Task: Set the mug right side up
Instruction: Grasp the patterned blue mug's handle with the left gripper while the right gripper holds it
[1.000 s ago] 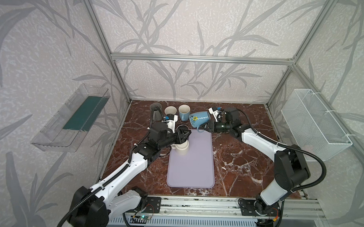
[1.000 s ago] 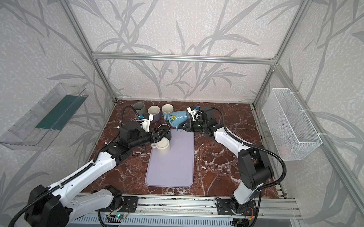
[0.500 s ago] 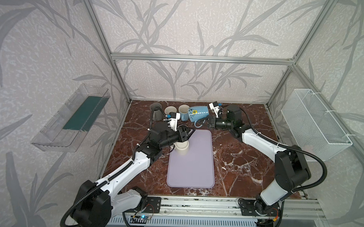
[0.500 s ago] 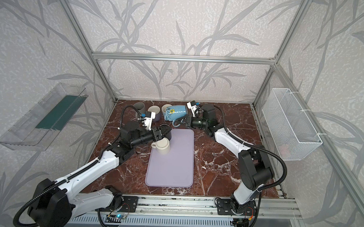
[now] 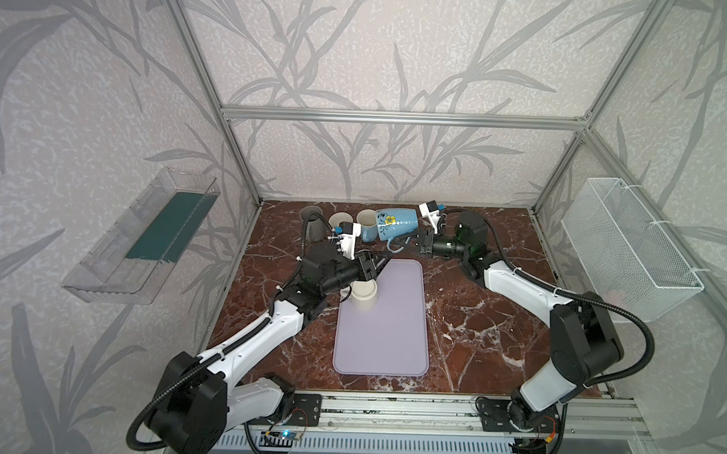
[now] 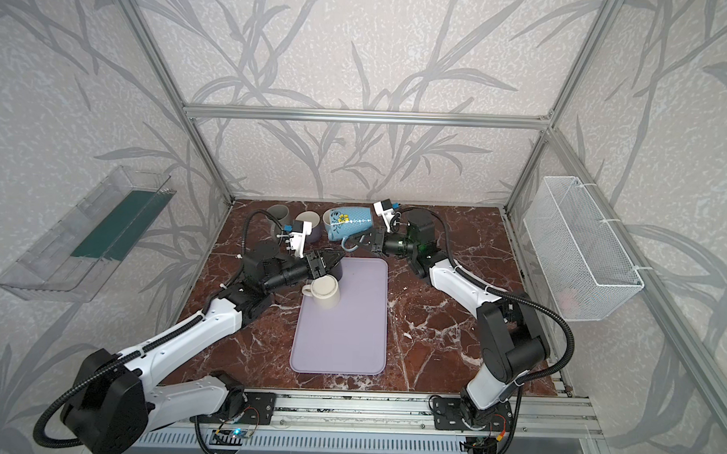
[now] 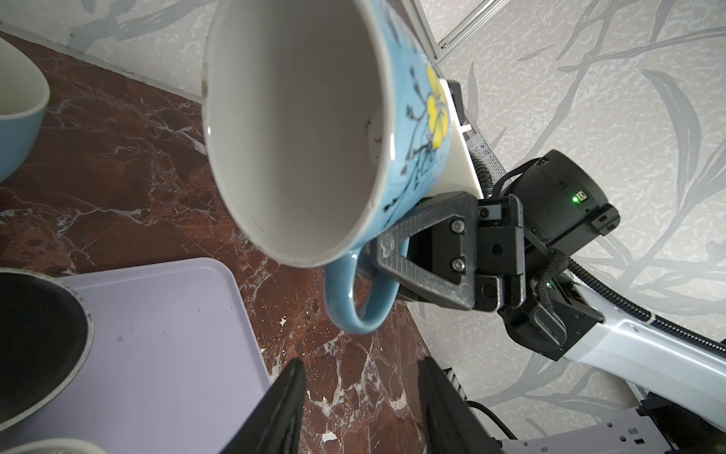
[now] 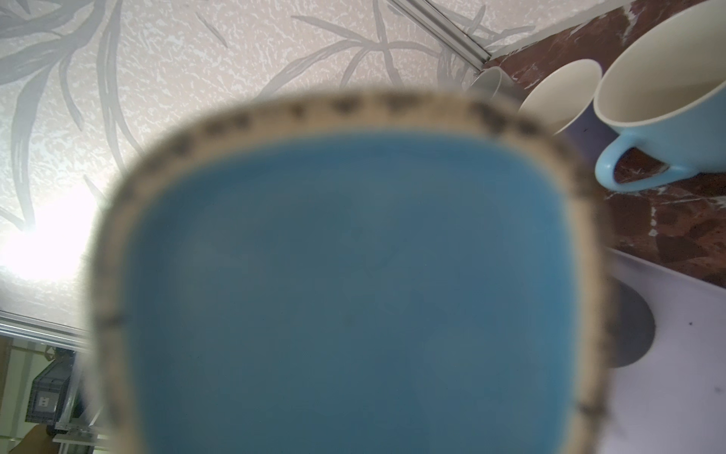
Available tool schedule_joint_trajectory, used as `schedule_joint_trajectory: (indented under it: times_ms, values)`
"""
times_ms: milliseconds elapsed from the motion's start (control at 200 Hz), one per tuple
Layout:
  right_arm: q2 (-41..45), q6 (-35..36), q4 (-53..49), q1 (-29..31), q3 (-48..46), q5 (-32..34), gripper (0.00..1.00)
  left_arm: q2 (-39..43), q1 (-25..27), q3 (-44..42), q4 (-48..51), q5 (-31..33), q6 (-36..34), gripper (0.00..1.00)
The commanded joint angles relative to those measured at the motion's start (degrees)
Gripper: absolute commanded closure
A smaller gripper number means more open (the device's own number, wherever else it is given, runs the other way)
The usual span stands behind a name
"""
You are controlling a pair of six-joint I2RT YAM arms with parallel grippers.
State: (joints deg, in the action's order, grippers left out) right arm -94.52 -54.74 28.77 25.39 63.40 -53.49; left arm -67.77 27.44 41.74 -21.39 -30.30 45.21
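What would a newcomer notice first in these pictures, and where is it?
First, the blue flowered mug, held in the air on its side at the back of the table, the right gripper shut on its handle. Next, the left gripper, open and empty, at the lavender mat's back edge, near a cream mug.

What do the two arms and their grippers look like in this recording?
The left arm and right arm have white shells, black joints and black corrugated cables. The right gripper has dark grey triangular open-frame fingers with ribbed faces; a green light glows behind it.
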Motion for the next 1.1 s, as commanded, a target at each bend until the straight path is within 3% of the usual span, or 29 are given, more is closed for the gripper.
schedule_joint_trajectory:
  times_ms: [0,275,665,1095]
  values:
    - [2.86,-2.61,9.63,0.34,0.13,-2.46,0.96,-0.51,0.28,1.20,-3.03,-0.46,1.11,0.50]
    - [1.49,-7.53,17.54,1.55,-0.65,-3.54,0.96,-1.40,0.13,2.42,-5.38,-1.32,1.91,0.52]
    - [1.45,-8.21,19.52,2.78,-1.30,-4.04,0.97,-1.78,-0.62,1.68,-13.01,-2.34,5.00,0.55]
    - [0.58,-10.90,23.79,3.41,-1.86,-4.52,0.97,-1.57,-1.23,1.45,-15.27,-3.37,6.32,0.73]
